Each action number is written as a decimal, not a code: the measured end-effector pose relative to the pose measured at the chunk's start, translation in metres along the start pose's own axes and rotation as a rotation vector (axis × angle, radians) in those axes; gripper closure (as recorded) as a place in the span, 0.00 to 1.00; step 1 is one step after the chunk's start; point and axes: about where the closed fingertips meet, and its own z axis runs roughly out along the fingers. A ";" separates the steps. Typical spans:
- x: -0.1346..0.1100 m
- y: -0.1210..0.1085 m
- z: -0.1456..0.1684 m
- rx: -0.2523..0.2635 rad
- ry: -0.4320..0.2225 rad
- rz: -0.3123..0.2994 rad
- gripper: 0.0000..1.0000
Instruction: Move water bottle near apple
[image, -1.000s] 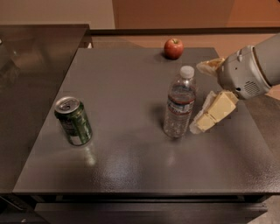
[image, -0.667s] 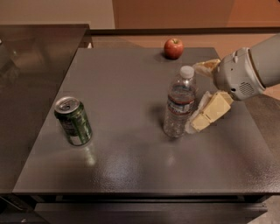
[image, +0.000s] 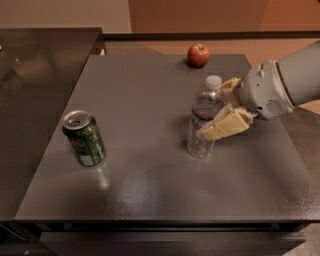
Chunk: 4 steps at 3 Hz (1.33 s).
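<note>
The water bottle (image: 202, 122) stands upright on the grey table (image: 150, 190), right of centre; it is clear and ribbed, with a white cap and a dark red label band. The apple (image: 198, 54), small and red, lies near the table's far edge, behind the bottle. My gripper (image: 215, 107) reaches in from the right at the bottle's height and is open. Its near cream finger (image: 225, 125) lies across the front of the bottle, and the far finger (image: 231, 84) sits behind it near the cap. The bottle is between them.
A green soda can (image: 84, 138) stands at the left of the table. A darker glossy counter (image: 35, 90) adjoins the table on the left. The table's front edge (image: 160, 220) is near the bottom of the view.
My gripper has moved left so its fingers now lie on either side of the water bottle. The bottle, apple and can have not moved.
</note>
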 end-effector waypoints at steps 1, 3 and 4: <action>-0.004 0.002 0.001 -0.005 -0.011 -0.004 0.63; -0.013 -0.041 -0.031 0.135 -0.021 0.083 1.00; -0.006 -0.078 -0.049 0.204 -0.012 0.164 1.00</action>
